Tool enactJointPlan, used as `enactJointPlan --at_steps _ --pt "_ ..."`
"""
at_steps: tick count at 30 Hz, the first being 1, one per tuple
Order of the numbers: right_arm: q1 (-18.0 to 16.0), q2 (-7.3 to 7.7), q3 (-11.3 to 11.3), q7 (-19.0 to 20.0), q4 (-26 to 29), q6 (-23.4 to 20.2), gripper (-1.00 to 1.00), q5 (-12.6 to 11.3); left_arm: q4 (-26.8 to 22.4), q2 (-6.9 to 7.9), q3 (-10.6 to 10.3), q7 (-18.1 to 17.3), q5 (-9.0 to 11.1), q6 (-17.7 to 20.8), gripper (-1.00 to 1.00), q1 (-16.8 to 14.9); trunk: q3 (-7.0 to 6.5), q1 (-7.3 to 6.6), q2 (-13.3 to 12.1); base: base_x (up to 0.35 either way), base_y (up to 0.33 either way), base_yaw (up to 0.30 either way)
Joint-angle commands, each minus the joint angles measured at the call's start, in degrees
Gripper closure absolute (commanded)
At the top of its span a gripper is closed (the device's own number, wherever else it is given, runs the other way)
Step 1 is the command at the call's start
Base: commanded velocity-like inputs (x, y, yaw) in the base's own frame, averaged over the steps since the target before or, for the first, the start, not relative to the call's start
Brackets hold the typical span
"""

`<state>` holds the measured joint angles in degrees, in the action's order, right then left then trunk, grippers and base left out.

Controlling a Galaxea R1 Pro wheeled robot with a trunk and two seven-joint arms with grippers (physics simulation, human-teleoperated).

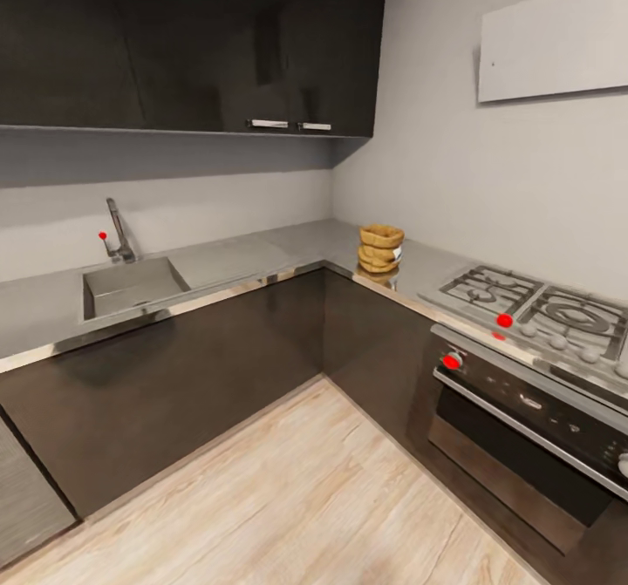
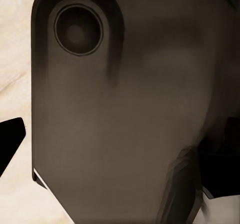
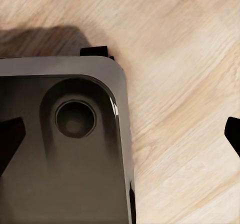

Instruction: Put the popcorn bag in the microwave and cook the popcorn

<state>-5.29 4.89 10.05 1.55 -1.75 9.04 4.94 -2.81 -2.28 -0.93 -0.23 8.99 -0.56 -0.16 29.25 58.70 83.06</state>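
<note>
Head view gives you the kitchen corner: the light wood floor (image 1: 349, 498) fills the foreground, and the grey L-shaped countertop (image 1: 244, 258) wraps around it above dark brown cabinets (image 1: 201, 367), with black upper cabinets (image 1: 192, 40) on the wall over its left run. On the right run you have a built-in oven (image 1: 532, 428) with a dark door and red-tipped knobs, topped by a gas hob (image 1: 532, 302) that takes up the counter's near right end. A sink (image 1: 131, 287) is sunk into the left run, and a tap (image 1: 119, 232) stands at the sink's back edge. The popcorn bag (image 1: 381, 248) sits upright on the right run, close to the inner corner of the L and near the front edge, between that corner and the hob, with nothing standing in front of it. No writing or brand can be read on any appliance at this size. A pale panel (image 1: 558, 40) hangs on the right wall. Your left wrist view shows a dark robot body panel (image 2: 125, 124) with a round recess, close to the lens. Your right wrist view shows a similar panel (image 3: 60, 149) over the wood floor. Dark finger tips sit at the side edges of both wrist views, too little to show; you cannot tell how far either gripper is open or whether it has hold of anything.
</note>
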Motion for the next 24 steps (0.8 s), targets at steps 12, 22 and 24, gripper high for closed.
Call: enactJointPlan --at_steps 12,22,24 --pt "-0.1 0.03 0.4 0.2 -0.2 0.3 -1.0 0.5 0.0 -0.01 -0.1 0.0 0.5 0.0 -1.0 0.0 0.05 0.03 0.0 0.311 0.188 0.0" --pt "-0.1 0.04 0.4 0.2 -0.2 0.3 -1.0 0.5 0.0 -0.01 -0.1 0.0 0.5 0.1 -1.0 0.0 0.05 0.03 0.0 0.311 0.145 0.0" --pt "-0.1 0.04 0.5 0.2 -0.2 0.3 -1.0 0.5 0.0 -0.01 -0.1 0.0 0.5 0.3 -1.0 0.0 0.05 0.03 0.0 0.318 0.05 0.0"
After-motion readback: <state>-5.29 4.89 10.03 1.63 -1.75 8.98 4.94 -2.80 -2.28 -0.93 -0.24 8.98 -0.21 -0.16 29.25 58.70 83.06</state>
